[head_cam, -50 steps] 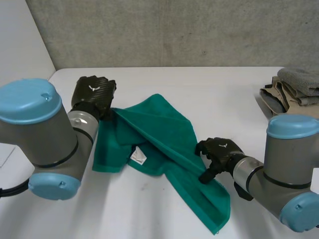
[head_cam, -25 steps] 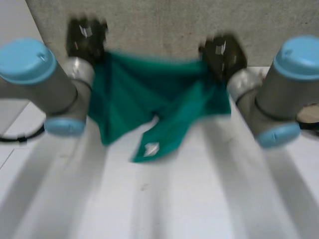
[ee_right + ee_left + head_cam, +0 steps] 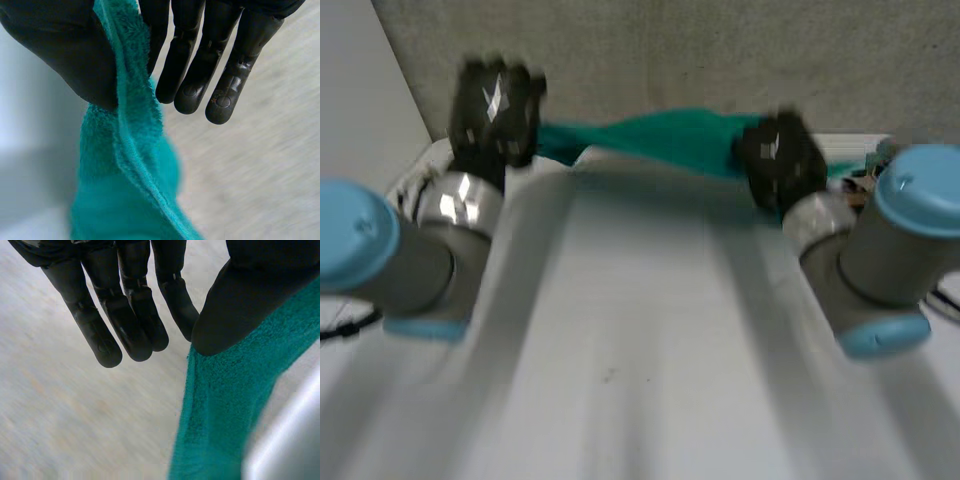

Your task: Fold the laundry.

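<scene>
A green towel (image 3: 660,132) is held in the air above the far edge of the white table (image 3: 620,330), stretched as a narrow, slightly sagging band between two black robot hands. The left hand (image 3: 492,105) is raised above the table's far left corner. The right hand (image 3: 780,158) is raised a little lower, above the table's far right side. No part of the cloth is seen touching the table.

In the left wrist view, one end of the towel is pressed under the thumb (image 3: 240,305), while the fingers (image 3: 130,325) are stretched out straight beside it. In the right wrist view, the other end, with its hemmed edge showing, is pinched between that hand's thumb and its straight fingers. So the towel is gripped at both ends, one end in each hand.

The folding is judged to be at an early stage. The towel is picked up and pulled taut, but it is bunched and twisted rather than spread, and no fold is seen in it. It is yet to be opened out, laid flat on the table and folded over.
</scene>
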`<state>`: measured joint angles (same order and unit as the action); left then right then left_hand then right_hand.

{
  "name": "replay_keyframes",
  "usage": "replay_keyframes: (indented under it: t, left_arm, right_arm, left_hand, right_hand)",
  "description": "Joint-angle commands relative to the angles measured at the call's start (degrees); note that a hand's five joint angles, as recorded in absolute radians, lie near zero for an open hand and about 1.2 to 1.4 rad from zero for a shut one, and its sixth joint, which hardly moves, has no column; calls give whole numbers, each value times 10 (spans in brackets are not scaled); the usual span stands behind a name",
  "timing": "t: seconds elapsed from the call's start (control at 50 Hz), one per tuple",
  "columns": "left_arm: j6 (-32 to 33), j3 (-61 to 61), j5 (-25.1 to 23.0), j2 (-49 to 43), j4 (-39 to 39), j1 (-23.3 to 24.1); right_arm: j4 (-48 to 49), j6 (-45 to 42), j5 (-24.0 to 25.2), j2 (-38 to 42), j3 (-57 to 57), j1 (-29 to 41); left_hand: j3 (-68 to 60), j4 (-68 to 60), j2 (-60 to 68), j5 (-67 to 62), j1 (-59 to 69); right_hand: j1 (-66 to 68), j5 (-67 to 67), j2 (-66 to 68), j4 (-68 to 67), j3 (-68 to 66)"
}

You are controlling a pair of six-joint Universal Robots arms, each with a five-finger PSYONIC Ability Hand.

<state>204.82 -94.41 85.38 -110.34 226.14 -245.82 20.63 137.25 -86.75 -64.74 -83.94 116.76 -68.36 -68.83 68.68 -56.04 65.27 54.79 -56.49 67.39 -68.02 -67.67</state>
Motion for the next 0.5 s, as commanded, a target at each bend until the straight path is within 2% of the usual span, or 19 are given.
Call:
replay_keyframes:
  t: [0.02, 0.08, 0.12, 0.14, 0.16, 0.28, 0.36, 0.5]
  left_arm:
    - [2, -97, -6, -34, -10, 10]
    - [15, -101, -5, -63, -23, 18]
    - [23, -100, -4, -69, -28, 20]
    - [28, -100, -4, -70, -31, 20]
    - [36, -99, -3, -70, -34, 20]
    - [43, -100, -1, -62, -36, 20]
    - [40, -101, 0, -54, -37, 17]
    - [40, -104, 0, -56, -38, 12]
  right_arm:
    - [-66, 58, 1, 13, -90, -3]
    - [-62, 101, 1, 38, -96, -4]
    - [-60, 129, 1, 44, -94, -4]
    - [-61, 160, 1, 44, -91, -8]
    - [-61, 176, 1, 43, -91, -14]
    - [-68, 267, 3, 37, -101, -79]
    - [-86, 310, 19, 5, -118, -119]
    - [-136, 318, 120, -21, -145, -190]
  left_hand:
    - [-116, -112, 113, -140, 147]
    - [-116, -112, 113, -140, 147]
    - [-116, -112, 113, -140, 147]
    - [-116, -112, 113, -140, 147]
    - [-116, -112, 113, -140, 147]
    - [-116, -112, 113, -140, 147]
    - [-116, -112, 113, -140, 147]
    - [-116, -112, 113, -140, 147]
  right_hand:
    - [252, -135, 126, -120, -123]
    - [228, -111, 102, -95, -99]
    - [-25, 142, -151, 157, 154]
    - [-253, 370, -379, 385, 382]
    - [-295, 412, -421, 428, 424]
    - [-370, 487, -496, 502, 498]
    - [-371, 488, -497, 504, 500]
    - [-355, 472, -481, 487, 483]
